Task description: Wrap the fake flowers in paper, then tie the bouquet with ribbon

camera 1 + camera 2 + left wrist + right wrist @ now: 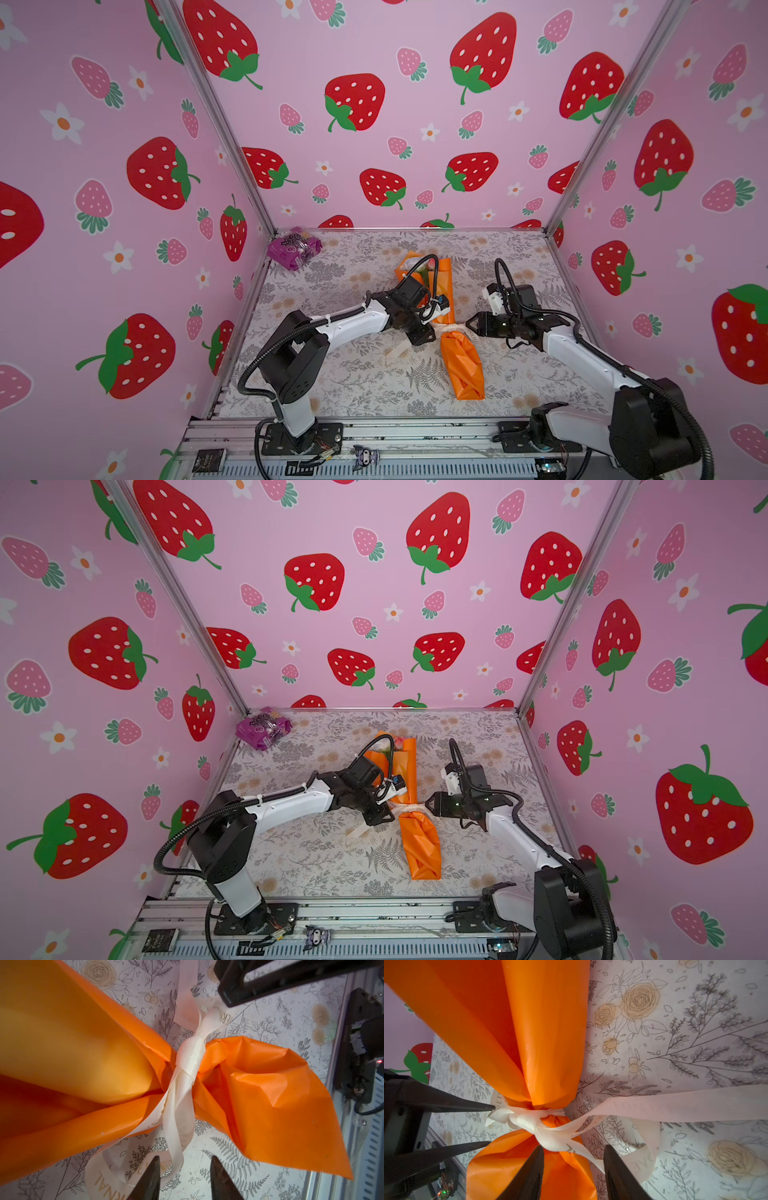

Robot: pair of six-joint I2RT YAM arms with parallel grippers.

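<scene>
The right fingers (529,1178) stand apart, released, with a slack tail of the cream ribbon (675,1103) running between them just beside the knot (529,1120). The left fingers (149,1180) are likewise parted on the knot's other side, clamping nothing. The bouquet of fake flowers (461,365) lies on the tabletop (332,382), its orange paper cinched at the knot. Tying looks nearly done; next, I judge, each tail needs regrasping and pulling apart. Only the top views show the rose heads (432,263), far from the knot.
</scene>
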